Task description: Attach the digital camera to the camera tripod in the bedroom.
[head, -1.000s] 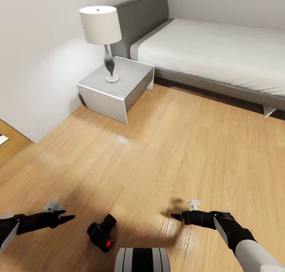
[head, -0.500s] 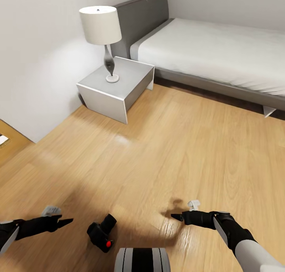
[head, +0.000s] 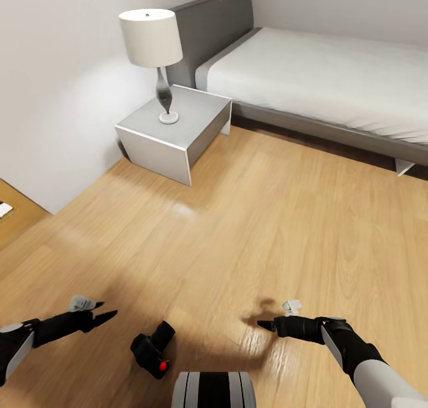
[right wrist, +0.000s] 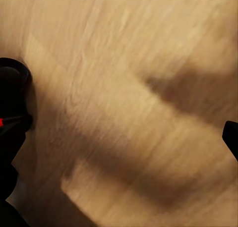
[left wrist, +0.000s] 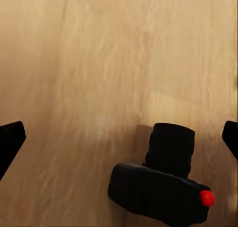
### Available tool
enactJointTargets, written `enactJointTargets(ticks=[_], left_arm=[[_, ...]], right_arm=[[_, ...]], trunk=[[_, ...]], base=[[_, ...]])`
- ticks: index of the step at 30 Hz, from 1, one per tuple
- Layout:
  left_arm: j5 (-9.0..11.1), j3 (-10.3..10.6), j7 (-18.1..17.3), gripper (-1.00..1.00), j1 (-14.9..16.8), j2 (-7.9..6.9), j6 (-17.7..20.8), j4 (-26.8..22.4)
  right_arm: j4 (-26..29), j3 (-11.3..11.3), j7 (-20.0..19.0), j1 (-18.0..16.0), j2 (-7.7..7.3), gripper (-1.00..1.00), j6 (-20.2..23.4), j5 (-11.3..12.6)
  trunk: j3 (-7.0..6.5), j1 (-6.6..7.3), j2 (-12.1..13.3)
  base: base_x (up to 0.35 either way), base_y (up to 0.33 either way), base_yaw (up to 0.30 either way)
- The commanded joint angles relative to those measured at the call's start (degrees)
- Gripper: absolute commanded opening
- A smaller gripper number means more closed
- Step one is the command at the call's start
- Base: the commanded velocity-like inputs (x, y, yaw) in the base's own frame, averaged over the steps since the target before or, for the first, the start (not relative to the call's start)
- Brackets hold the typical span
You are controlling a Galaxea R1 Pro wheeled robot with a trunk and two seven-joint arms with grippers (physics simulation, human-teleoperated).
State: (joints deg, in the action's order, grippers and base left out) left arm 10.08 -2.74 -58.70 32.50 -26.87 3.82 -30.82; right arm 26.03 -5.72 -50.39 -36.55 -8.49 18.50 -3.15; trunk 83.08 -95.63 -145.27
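The digital camera (head: 152, 350) lies on the light wood floor (head: 249, 230) at about 6 o'clock in the head view, just ahead of the robot's white-and-black trunk (head: 213, 390), its stubby lens pointing up toward 1 o'clock and the tiny red button facing the trunk. Nothing touches it.

The left gripper (head: 106, 316) hangs at roughly 8 o'clock, near the camera but apart from it, fingertips aimed toward 3 o'clock. In the left wrist view the digital camera (left wrist: 163, 180) lies ahead on the boards between the two black fingertips (left wrist: 10, 140), which stand far apart at opposite edges of the picture — the jaws are spread wide and hold nothing.

The right gripper (head: 264, 324) sits at about 5 o'clock, pointing back toward 9 o'clock, well apart from the camera. In the head view its tips look close together; in the right wrist view one black fingertip (right wrist: 231, 136) shows at one edge and dark shapes, the camera's black body among them, crowd the opposite edge, so how far its jaws are spread cannot be told. It grips nothing that can be seen.

Farther off, a white nightstand (head: 175, 132) stands at 11 o'clock with a table lamp (head: 153, 51) on top — beside it the bed (head: 333, 81) with its grey headboard (head: 211, 25) runs toward 2 o'clock.
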Motion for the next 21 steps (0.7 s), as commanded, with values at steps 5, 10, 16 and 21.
enactJointTargets(ticks=[5, 10, 16, 21], left_arm=[[1.7, 0.1, -1.4, 1.00, 0.0, 1.28, -0.2, 0.1], [-2.0, 3.9, -2.3, 1.00, 0.0, 1.24, -2.3, -1.9], [-19.1, 14.3, -2.6, 1.00, 0.0, 0.73, -14.9, -6.9], [-26.6, 16.6, -2.7, 1.00, 0.0, 0.60, -19.4, -8.9]], right_arm=[[0.1, -0.4, -0.3, 0.0, 0.05, 1.00, 0.5, -0.3], [0.1, -0.4, -0.3, 0.0, 0.11, 1.00, 0.6, -0.3], [0.1, -0.4, -0.3, 0.0, 0.13, 1.00, 0.6, -0.4], [0.1, -0.4, 0.4, 0.0, 0.19, 1.00, 0.6, -0.4]], trunk=[[0.04, 0.01, 0.0], [0.04, 0.01, 0.0], [0.04, 0.01, 0.0], [0.04, 0.01, 0.0]], base=[[0.000, 0.000, 0.000], [0.000, 0.000, 0.000], [0.000, 0.000, 0.000], [0.000, 0.000, 0.000]])
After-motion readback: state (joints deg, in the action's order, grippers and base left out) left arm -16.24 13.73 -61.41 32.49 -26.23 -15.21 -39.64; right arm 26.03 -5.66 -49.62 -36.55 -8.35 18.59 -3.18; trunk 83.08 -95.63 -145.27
